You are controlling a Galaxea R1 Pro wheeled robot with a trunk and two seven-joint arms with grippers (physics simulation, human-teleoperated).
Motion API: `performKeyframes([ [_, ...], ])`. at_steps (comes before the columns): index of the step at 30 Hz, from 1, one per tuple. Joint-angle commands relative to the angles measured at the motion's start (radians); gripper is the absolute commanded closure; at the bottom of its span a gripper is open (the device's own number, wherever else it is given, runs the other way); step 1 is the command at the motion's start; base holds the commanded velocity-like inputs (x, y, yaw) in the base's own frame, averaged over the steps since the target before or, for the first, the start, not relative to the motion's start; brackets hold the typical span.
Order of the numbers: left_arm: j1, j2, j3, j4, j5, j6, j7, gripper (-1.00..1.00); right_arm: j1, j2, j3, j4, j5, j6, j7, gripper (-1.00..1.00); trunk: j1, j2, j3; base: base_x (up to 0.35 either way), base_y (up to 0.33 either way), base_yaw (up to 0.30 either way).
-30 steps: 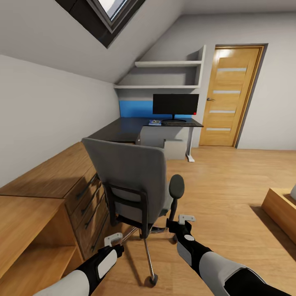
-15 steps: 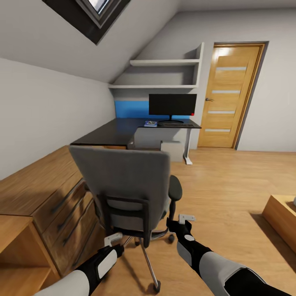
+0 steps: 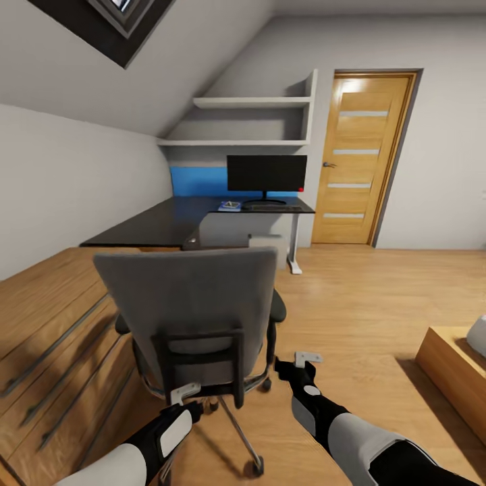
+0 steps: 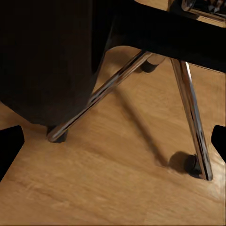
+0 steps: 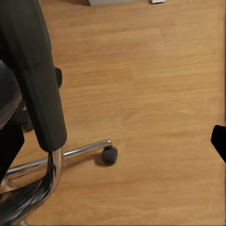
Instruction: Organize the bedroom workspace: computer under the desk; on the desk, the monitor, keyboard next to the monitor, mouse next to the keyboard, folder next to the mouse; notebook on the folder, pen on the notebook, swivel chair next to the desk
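The swivel chair (image 3: 192,304) stands just in front of me with its grey back toward me; its seat is hidden. My left gripper (image 3: 185,392) is open, low behind the chrome base (image 4: 117,80). My right gripper (image 3: 307,359) is open beside the black armrest (image 5: 40,80); neither holds anything. Farther off is the black desk (image 3: 158,223). On it stand the monitor (image 3: 266,174), the keyboard (image 3: 275,208) and a small flat blue item (image 3: 229,205), perhaps the folder. The pale computer (image 3: 268,241) sits under the desk.
A light wooden dresser (image 3: 47,331) with bar handles runs along the left wall, close to the chair. A wooden door (image 3: 358,162) is at the back right. A low wooden piece (image 3: 452,368) stands at the right. Open wood floor (image 3: 351,297) lies between it and the chair.
The whole picture has shifted: desk and door sit further left and the dresser looms closer, so the camera moved. The chair's back now faces me squarely. Both grippers hold their place.
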State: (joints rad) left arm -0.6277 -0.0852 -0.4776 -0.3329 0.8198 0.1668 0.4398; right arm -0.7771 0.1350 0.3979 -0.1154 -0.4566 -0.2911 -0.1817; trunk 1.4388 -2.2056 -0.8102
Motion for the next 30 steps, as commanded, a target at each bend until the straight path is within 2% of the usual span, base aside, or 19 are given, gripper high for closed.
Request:
performKeyframes([
  [1,-0.001,0.001,-0.010,-0.003,0.002,0.003,0.008,-1.00,-0.001,0.000,0.009,0.000,-0.008,-0.006,-0.004,-1.00,0.000,0.000,-0.001,0.179,-0.188,-0.029],
  [7,-0.001,0.001,-0.010,-0.003,0.002,0.003,0.008,-1.00,-0.001,0.000,0.009,0.000,-0.008,-0.012,-0.004,-1.00,0.000,0.000,-0.001,0.047,-0.067,-0.010],
  [17,-0.001,0.001,-0.010,-0.003,0.002,0.005,0.008,-1.00,-0.001,0.000,0.009,0.000,-0.008,-0.013,-0.004,-1.00,0.000,0.000,-0.001,-0.270,-0.002,0.000],
  [24,-0.001,0.003,-0.009,-0.002,0.004,0.002,0.009,-1.00,-0.001,0.000,0.009,0.000,-0.008,-0.013,-0.004,-1.00,0.000,0.000,-0.001,-0.087,0.000,0.000],
  [30,-0.001,0.014,-0.003,0.025,0.010,-0.042,0.011,-1.00,-0.001,-0.002,0.008,0.000,-0.008,-0.013,-0.004,-1.00,0.000,0.000,-0.001,-0.012,0.000,0.000],
])
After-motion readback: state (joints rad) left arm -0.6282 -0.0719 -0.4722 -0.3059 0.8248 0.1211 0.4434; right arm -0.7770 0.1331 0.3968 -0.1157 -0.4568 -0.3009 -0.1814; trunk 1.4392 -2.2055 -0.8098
